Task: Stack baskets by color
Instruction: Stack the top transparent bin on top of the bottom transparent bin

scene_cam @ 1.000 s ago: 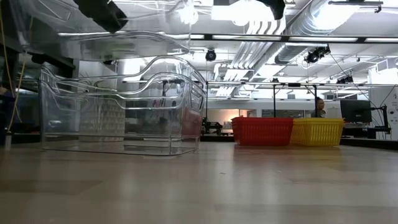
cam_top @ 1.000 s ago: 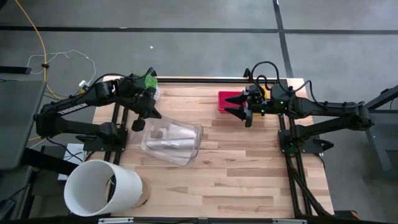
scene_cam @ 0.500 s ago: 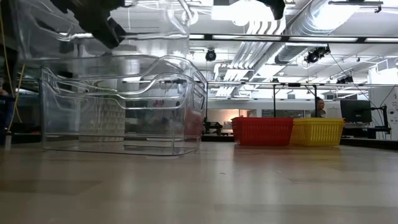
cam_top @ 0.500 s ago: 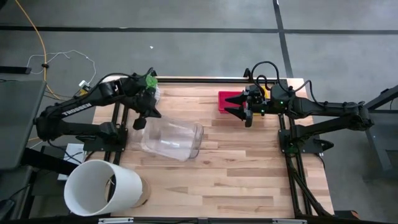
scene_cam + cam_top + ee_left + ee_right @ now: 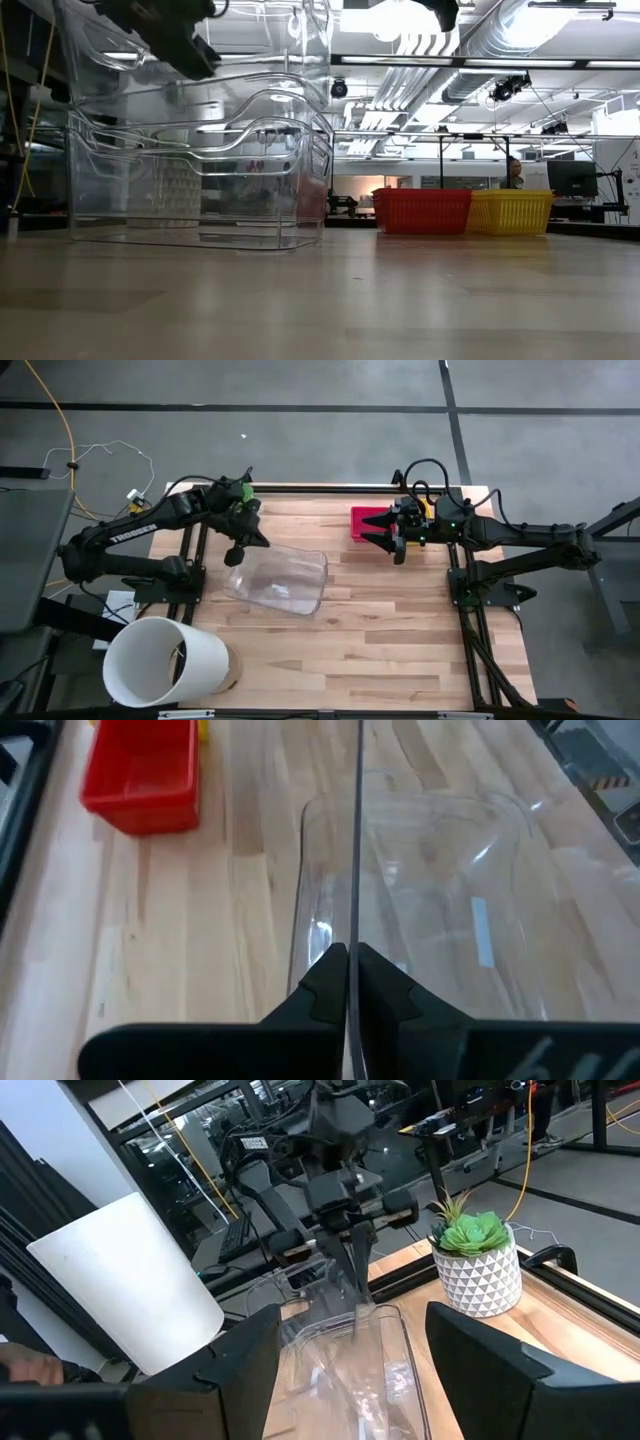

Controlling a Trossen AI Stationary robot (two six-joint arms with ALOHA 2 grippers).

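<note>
A red basket stands on the table at the far right, with a yellow basket beside it; in the high view my right arm mostly hides the yellow one. My right gripper hovers open at the red basket's near edge, level, with nothing between its fingers. At the table's left, my left gripper is shut on a clear plastic bin. In the low view this bin hangs over a second clear bin that rests with its bottom on the table. My left gripper pinches one thin clear wall of the bin at its rim between its two fingertips. The fingers come slanting down from the table's far left. The bin hangs tilted below them, its lower part at the resting bin; whether the two touch I cannot tell.
A big white cylinder stands at the near left corner. A green plant in a white pot stands at the far left edge behind my left gripper. The table's middle and near right show bare wood.
My left gripper has gone down and toward the table's right with the clear bin, staying shut. The bin has sunk toward the resting clear bin and tipped more upright.
</note>
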